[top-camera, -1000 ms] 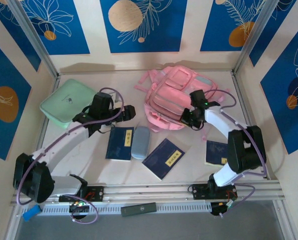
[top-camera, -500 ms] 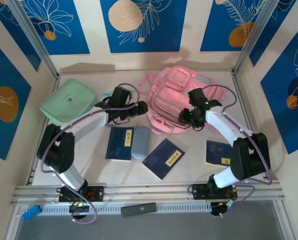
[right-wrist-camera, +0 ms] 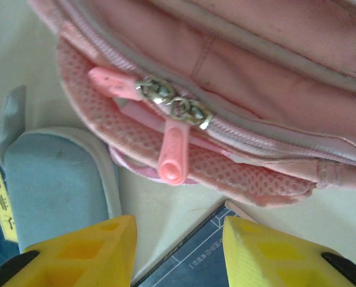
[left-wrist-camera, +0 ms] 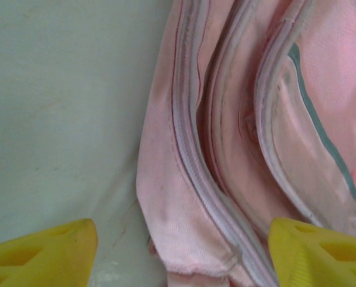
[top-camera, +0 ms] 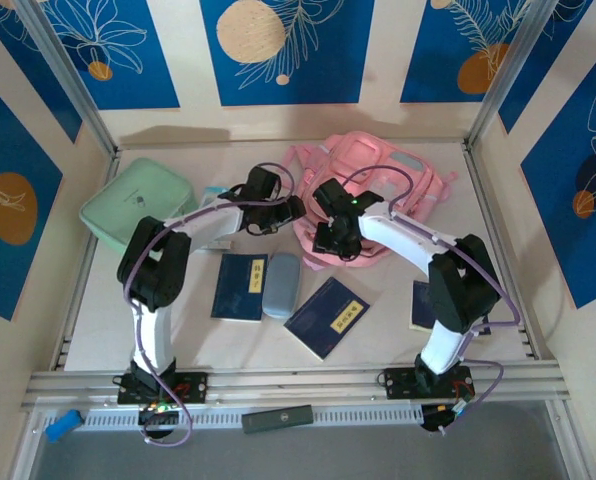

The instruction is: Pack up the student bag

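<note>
Pink student bag [top-camera: 373, 165] lay zipped | left fingers [left-wrist-camera: 40, 251] wide at its edge | right fingers [right-wrist-camera: 76, 251] parted, empty, over zip pulls [right-wrist-camera: 172, 110]

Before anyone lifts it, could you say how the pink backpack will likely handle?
The student bag probably flops: its fabric lies in soft folds. It looks slack, so likely light. Tugged by a zip pull, it may slide rather than unzip.
</note>
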Motion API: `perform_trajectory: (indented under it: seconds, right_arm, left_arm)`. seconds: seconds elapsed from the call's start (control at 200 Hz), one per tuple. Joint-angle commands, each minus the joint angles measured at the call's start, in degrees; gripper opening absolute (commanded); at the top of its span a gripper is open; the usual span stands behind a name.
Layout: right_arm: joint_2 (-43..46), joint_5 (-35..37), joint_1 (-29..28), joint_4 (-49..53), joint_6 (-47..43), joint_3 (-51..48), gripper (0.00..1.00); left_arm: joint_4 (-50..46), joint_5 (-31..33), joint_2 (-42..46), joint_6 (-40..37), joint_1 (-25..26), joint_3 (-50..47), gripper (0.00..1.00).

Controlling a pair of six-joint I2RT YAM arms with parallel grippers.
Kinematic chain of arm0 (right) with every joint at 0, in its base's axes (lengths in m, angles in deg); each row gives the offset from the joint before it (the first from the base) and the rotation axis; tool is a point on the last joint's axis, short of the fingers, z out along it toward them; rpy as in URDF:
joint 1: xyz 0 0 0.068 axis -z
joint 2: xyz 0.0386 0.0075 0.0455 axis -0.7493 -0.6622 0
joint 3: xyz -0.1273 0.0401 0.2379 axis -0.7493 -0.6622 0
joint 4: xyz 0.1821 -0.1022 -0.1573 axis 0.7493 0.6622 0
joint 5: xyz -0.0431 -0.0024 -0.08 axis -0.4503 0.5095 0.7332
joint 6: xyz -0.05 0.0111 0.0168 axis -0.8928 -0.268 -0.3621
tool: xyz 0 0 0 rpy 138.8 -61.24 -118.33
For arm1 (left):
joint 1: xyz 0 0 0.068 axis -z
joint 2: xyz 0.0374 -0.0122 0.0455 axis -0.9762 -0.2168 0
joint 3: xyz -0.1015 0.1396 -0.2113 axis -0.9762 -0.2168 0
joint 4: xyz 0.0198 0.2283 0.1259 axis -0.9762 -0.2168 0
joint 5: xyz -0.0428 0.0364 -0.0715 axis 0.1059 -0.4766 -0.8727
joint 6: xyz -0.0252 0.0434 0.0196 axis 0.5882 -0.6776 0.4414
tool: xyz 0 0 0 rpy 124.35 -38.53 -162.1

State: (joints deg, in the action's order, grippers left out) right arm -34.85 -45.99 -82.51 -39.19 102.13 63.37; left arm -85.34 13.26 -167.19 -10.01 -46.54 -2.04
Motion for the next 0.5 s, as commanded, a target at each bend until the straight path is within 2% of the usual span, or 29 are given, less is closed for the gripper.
perform_trajectory:
  seconds: [0.0, 0.215, 0.34, 0.49]
  right_arm:
    - [-1.36, 0.63, 0.61, -1.01, 2.8, 1.29, 0.41]
    - [-4.86, -0.81, 2.29, -3.64, 2.58, 2.12, 0.35]
    - [-6.26, -1.29, 2.56, -3.84, 1.64, 3.73, 0.34]
    - [-6.62, -1.71, 3.13, -6.75, 0.1, 2.62, 0.31]
  left_arm:
    - [1.51, -0.72, -3.13, 3.23, 0.25, 3.15, 0.72]
    - [2.95, -2.81, -8.37, 5.48, 0.34, 7.15, 0.6]
    - [4.08, -2.14, -9.63, 6.53, 0.35, 7.72, 0.47]
    - [4.88, -0.54, -9.12, 6.69, 0.28, 7.3, 0.26]
